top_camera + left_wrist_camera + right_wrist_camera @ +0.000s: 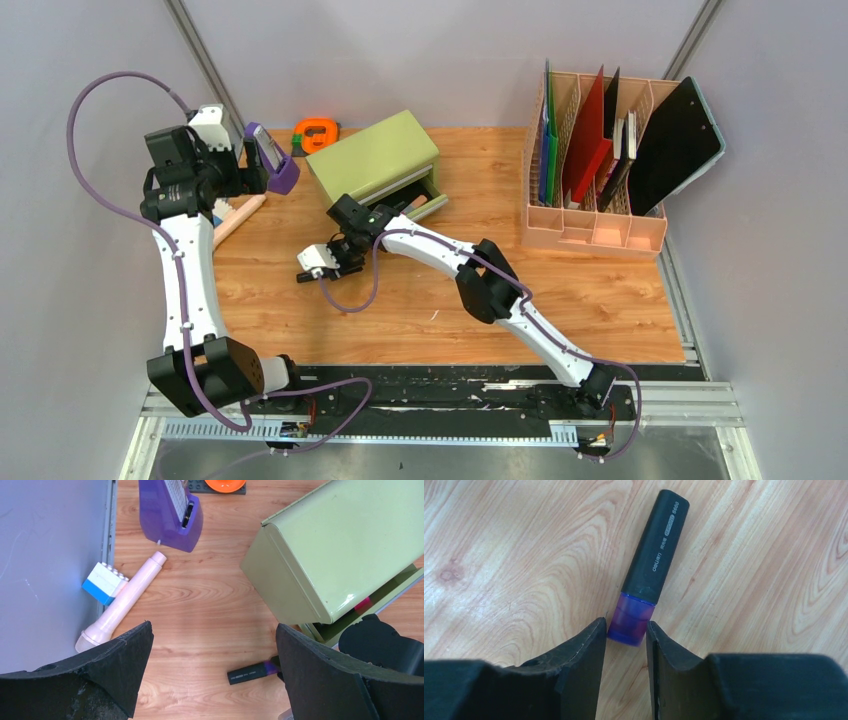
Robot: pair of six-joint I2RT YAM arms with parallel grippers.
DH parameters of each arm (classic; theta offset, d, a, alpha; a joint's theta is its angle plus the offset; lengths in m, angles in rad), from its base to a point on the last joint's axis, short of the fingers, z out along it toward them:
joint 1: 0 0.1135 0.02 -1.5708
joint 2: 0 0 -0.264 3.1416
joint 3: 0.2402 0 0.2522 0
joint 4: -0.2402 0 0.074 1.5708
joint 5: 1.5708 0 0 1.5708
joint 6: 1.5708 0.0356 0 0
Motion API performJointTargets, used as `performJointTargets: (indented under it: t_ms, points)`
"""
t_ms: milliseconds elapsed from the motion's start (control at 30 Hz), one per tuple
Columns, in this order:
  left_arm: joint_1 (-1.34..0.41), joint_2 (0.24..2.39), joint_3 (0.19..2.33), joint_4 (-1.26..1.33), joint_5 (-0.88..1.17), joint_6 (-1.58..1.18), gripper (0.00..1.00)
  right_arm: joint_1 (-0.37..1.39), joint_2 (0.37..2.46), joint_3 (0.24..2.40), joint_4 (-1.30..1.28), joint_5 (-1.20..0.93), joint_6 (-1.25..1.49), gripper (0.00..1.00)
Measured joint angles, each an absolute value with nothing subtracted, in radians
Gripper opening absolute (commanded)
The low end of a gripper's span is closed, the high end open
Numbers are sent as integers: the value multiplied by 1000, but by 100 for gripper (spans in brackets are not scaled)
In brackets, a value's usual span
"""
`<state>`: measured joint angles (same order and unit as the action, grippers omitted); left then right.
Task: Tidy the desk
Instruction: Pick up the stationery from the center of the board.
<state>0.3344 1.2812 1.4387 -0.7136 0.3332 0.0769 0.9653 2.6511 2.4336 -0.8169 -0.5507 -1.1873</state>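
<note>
A black highlighter (654, 565) with a purple cap lies flat on the wooden desk (600, 290), left of centre, in front of the olive-green drawer chest (372, 158). My right gripper (625, 625) is down at the desk with its jaws narrowly open on either side of the purple cap. The right finger touches the cap and a thin gap shows at the left finger. In the top view that gripper (312, 268) sits over the highlighter's end. My left gripper (214, 627) hovers wide open above the desk's far left, holding nothing, and the highlighter (252, 671) shows near its right finger.
The chest's lower drawer (380, 597) stands open with something pink inside. At the far left lie a pale pink cylinder (125, 602), a blue-and-white brick (104, 583), a purple stand (167, 517) and an orange item (317, 133). A peach file rack (590, 225) with folders and a black tablet (680, 140) stands back right.
</note>
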Motion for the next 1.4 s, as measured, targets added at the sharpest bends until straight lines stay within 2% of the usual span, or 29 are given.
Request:
performJointTargets:
  t_ms: [367,767,867,1000,1133,1267,1400]
  points:
    - [337,1281,1438,-713,339,77,100,965,2643,2410,-805,-550,-1172,27]
    - [338,1281,1427,-709,357,76,100,946,2489,2164,-780,-535,-1126,22]
    - [339,1281,1427,-705,358,76,100,947,2420,2061,-790,-523,-1112,27]
    - [341,1281,1421,-699,361,76,100,938,2331,1935,-823,-488,-1090,45]
    - [341,1281,1418,-695,368,72,100,928,2297,1869,-850,-464,-1066,56]
    - [341,1281,1418,-689,377,68,100,924,2290,1863,-859,-453,-1045,62]
    - [341,1281,1414,-685,385,65,100,926,2290,1863,-861,-454,-1026,63]
